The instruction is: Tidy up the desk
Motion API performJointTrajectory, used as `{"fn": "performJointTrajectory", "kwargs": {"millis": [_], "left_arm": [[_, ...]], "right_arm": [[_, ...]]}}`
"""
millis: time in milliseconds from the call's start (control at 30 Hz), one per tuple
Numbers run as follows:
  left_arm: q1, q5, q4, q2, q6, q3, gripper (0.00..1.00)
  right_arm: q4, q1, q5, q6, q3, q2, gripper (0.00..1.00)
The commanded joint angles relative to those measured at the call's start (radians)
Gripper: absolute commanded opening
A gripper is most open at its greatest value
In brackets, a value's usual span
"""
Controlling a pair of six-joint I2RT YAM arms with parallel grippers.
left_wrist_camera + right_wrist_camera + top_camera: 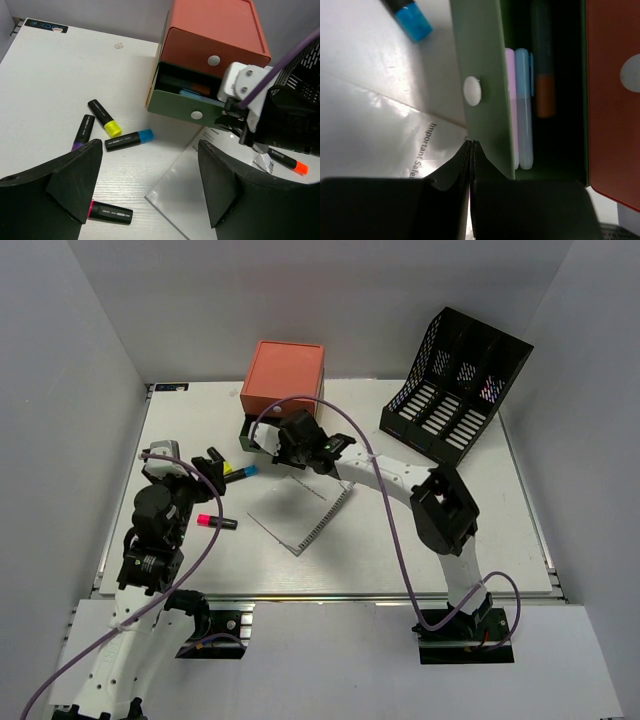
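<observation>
Your hands sit over the white surface (pixel 480 530), which fills the middle of the view, with one drawer of the box standing open.

The orange drawer box (pixel 284 375) stands at 12 o'clock and the black mesh file rack (pixel 455 385) at 2 o'clock. The box's green drawer (pixel 185 106) is pulled out. Inside it lie a lilac pen (pixel 509 100), a pale blue pen (pixel 523 110) and a dark marker with an orange band (pixel 543 75). Your right hand (pixel 471 145) has its fingers pressed together, with the tips right at the drawer's front. That arm crosses over a printed booklet (pixel 290 512) lying mid-surface. Your left hand (pixel 150 155) is spread wide with nothing between its fingers. Loose at 10 o'clock are the yellow highlighter (pixel 105 118), blue highlighter (pixel 129 140) and purple highlighter (pixel 83 132). The pink highlighter (pixel 110 212) lies at 9 o'clock.
</observation>
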Motion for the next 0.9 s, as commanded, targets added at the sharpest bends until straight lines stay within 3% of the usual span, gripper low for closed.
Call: {"fn": "performJointTrajectory", "kwargs": {"millis": [0, 300, 867], "left_arm": [[-0.005, -0.023, -0.001, -0.024, 0.021, 0.01, 0.87], [-0.005, -0.011, 0.0, -0.028, 0.026, 0.01, 0.87], [-0.005, -0.012, 0.0, -0.012, 0.028, 0.007, 0.86]], "right_arm": [[0.076, 0.014, 0.175, 0.02, 0.074, 0.019, 0.0], [0.191, 0.006, 0.321, -0.02, 0.085, 0.088, 0.0], [0.305, -0.029, 0.345, -0.093, 0.144, 0.174, 0.0]]}}
